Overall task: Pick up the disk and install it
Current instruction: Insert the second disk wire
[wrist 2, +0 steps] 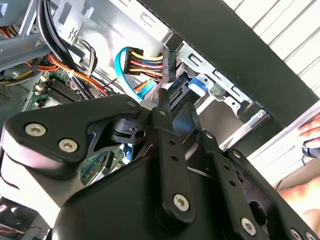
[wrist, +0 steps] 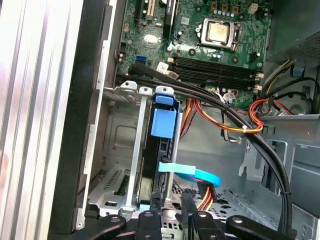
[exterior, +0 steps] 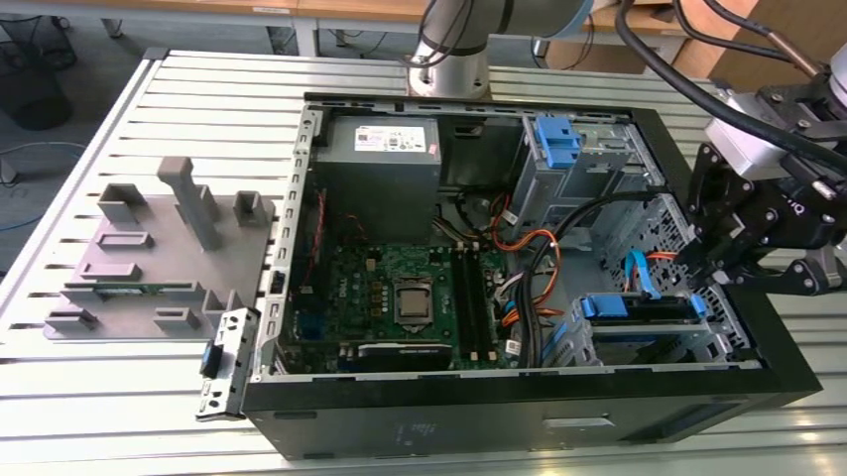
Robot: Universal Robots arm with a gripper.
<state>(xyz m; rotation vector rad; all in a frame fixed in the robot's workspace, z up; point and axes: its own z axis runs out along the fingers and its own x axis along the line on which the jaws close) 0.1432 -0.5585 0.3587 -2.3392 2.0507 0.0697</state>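
The disk (wrist: pixel 162 150) sits edge-on in its drive cage (wrist: pixel 117 150), directly ahead of my end effector (wrist: pixel 172 212); fingers nearly closed, gripping nothing I can confirm; I judge square, even pressure seats it best.

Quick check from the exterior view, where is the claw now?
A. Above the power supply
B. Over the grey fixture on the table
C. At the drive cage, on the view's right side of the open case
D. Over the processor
C: the claw hangs at the case's right edge, beside the blue-railed disk in the drive cage.
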